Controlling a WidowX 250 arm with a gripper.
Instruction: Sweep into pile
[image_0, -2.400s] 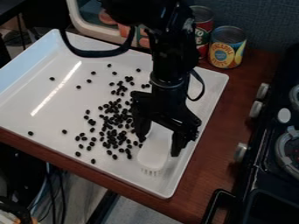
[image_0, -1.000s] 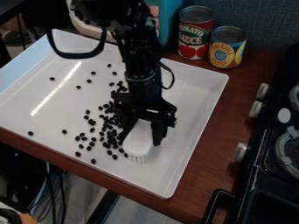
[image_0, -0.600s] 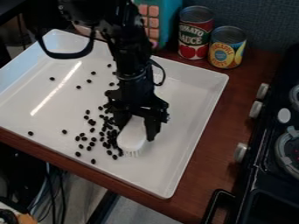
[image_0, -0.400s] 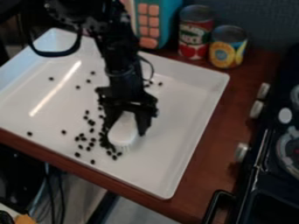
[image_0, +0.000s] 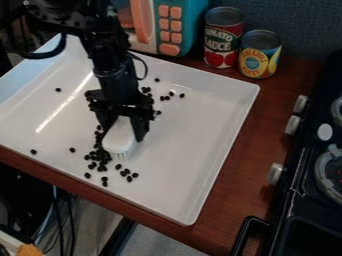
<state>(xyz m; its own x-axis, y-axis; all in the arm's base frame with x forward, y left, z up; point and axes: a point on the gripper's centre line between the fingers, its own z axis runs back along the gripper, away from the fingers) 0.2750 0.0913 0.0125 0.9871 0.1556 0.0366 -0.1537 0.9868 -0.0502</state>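
Beans (image_0: 99, 158) are what you are gathering, all lying in the tray. The wooden bench (image_0: 224, 200) carries that wide white tray (image_0: 194, 140), with the stove (image_0: 290, 192) beyond its right side; work inside the tray's walls and the toy oven (image_0: 186, 27) and cans (image_0: 224, 37) at the far edge shouldn't trouble you.

Your arm comes in from the far left, and its gripper (image_0: 123, 136) has the jaws clamped on the white brush (image_0: 120, 135), one on each side. The brush sits in the left part of the tray, bristles (image_0: 121, 156) down at its near end. The thickest clump of beans is at its left and near side, so you look partway through the gathering.

Keep the bristles low and the stroke slow; a quick flick would likely scatter the round beans. Watch that you don't drive the clump against the left wall or let beans slip around the bristle ends.

Smaller leftovers come last: a loose group (image_0: 127, 173) just near of the brush, a scatter (image_0: 165, 98) towards the far side, and single beans to the left, one (image_0: 58, 90) well apart. Go outside each and draw it inward to the clump.
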